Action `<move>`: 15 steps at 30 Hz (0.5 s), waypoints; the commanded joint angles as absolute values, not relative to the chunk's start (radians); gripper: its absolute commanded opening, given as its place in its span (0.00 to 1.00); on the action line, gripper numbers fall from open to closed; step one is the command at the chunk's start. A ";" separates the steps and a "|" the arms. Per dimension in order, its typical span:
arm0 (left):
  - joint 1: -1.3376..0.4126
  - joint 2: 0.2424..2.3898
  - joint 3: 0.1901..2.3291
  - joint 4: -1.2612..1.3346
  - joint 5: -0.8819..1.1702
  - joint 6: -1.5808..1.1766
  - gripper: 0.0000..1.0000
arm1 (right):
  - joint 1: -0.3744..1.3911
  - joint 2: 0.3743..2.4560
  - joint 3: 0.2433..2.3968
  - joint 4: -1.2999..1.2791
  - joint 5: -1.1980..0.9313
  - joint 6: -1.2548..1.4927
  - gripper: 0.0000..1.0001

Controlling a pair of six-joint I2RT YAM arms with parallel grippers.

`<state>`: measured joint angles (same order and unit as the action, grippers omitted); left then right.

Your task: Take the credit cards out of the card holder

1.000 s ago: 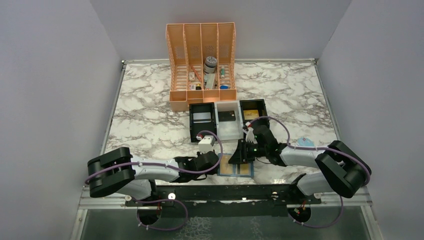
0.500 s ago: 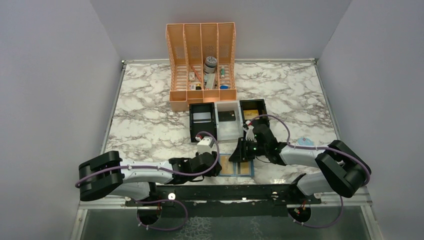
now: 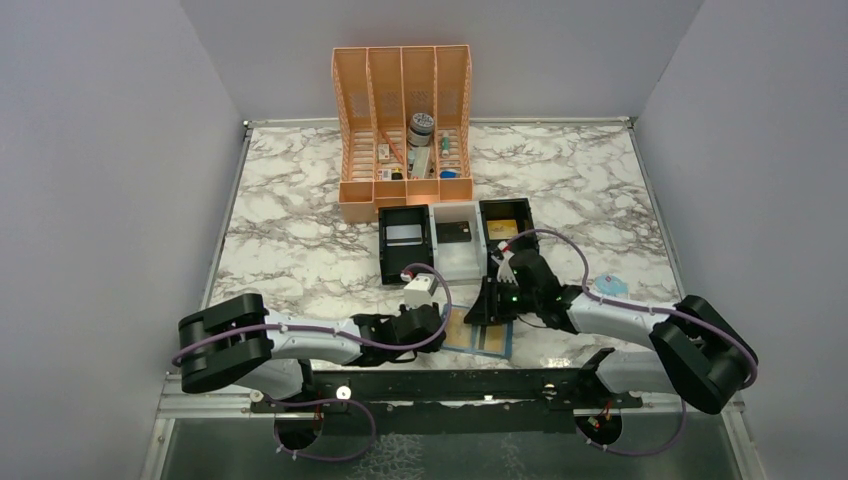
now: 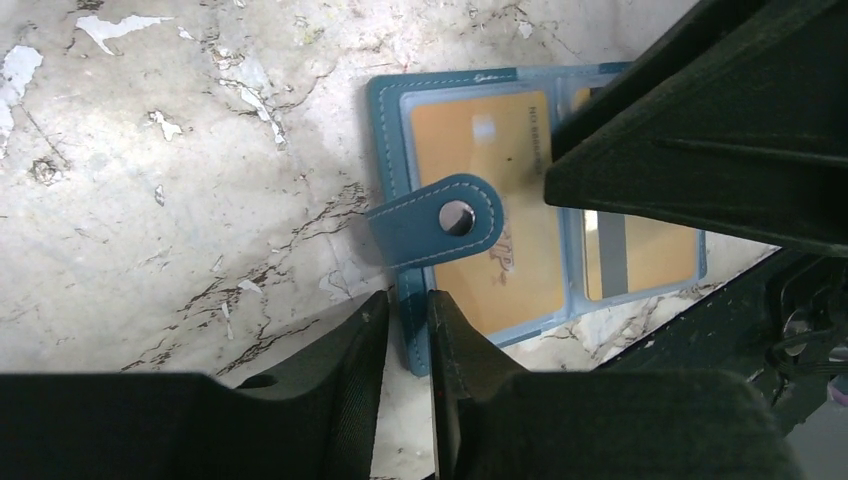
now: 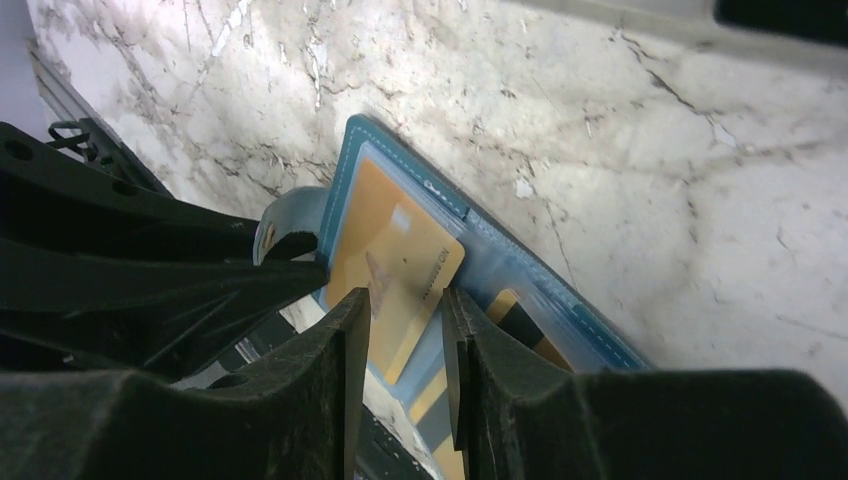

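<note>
**Top view.** The card holder [image 3: 476, 338] lies open and flat at the near edge of the marble worktop [image 3: 300, 250]. Its long axis runs left to right, and it sits between the two grippers. The left gripper [image 3: 438, 327] reaches its left end from low on the left. The right gripper [image 3: 490, 308] stands over its far edge, so the right arm is the one placed on the cards. Farther off are a three-compartment tray [image 3: 458, 266] and an orange file rack [image 3: 350, 190]. A pale blue packet [image 3: 608, 285] lies to the right. Plain grey walls close in three sides.

**Left wrist.** The fingers [image 4: 370, 340] straddle the holder's left border toward its near corner, just below the folded-over tab [image 4: 420, 222]. The gap between them is narrow, and I cannot tell whether they pinch the border or only pin it down. The gold credit cards [image 4: 480, 160] show in both panels.

**Right wrist.** The fingers stand part-way apart and clasp nothing. Their tips are on or just over the left panel's card, which sits straight, still inside its pocket. That card lies straight under these fingers, so the coming move likely means drawing it clear while the left arm steadies the sleeve.
</note>
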<state>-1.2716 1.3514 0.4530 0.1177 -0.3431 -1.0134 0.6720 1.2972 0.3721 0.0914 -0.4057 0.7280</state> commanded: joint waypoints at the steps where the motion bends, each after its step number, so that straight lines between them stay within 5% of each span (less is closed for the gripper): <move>1: -1.285 1.390 0.413 -0.004 -0.354 -1.041 0.24 | 0.666 1.240 0.368 -0.047 -0.346 0.716 0.34; 15: -1.302 1.424 0.436 0.055 -0.315 -1.009 0.20 | 0.701 1.300 0.396 -0.128 -0.292 0.730 0.34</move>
<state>-1.2854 1.3777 0.4629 0.1349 -0.3622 -1.0340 0.6785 1.2583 0.3859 -0.0273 -0.3706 0.7288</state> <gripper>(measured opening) 0.213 0.338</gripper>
